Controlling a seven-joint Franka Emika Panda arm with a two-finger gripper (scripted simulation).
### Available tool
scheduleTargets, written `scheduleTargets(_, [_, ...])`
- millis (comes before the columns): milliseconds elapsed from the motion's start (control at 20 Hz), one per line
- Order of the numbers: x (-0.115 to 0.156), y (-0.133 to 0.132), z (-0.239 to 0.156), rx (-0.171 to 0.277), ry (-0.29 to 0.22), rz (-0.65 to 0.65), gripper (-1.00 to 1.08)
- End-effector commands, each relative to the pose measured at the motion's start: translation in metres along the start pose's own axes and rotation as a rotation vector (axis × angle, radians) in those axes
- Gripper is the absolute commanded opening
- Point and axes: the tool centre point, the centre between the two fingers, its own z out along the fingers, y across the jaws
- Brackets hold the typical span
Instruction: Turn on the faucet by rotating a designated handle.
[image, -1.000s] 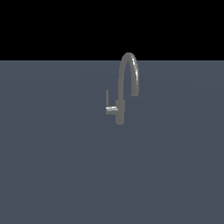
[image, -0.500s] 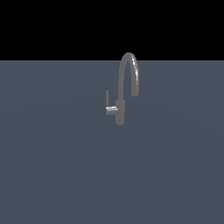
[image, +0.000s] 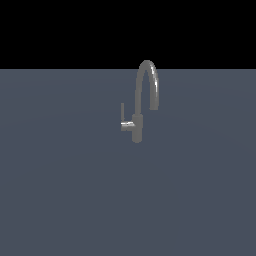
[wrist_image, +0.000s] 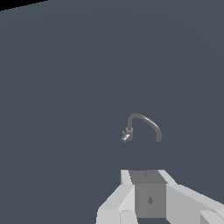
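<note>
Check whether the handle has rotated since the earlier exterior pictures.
No. In the exterior view the handle stands upright on the exterior view's left of the faucet base, as before.

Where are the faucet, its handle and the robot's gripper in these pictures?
faucet (image: 138, 127): exterior view, on its thick cylindrical base.
handle (image: 122, 112): exterior view, midway up the thin upright lever.
gripper (wrist_image: 148, 197): wrist view, on the grey body; fingertips out of frame.

Faucet (image: 146, 95) shiny grey; floor (image: 60, 190) plain slate-blue; backdrop (image: 60, 30) black.
</note>
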Motion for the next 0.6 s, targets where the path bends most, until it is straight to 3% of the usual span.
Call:
scheduleTargets(0, [-0.005, -0.020, 0.013, -0.021, 0.037, 0.037, -1.00])
scheduleTargets(550, [-0.020, -0.088, 0.125, -0.138, 0.153, 0.183, -1.00])
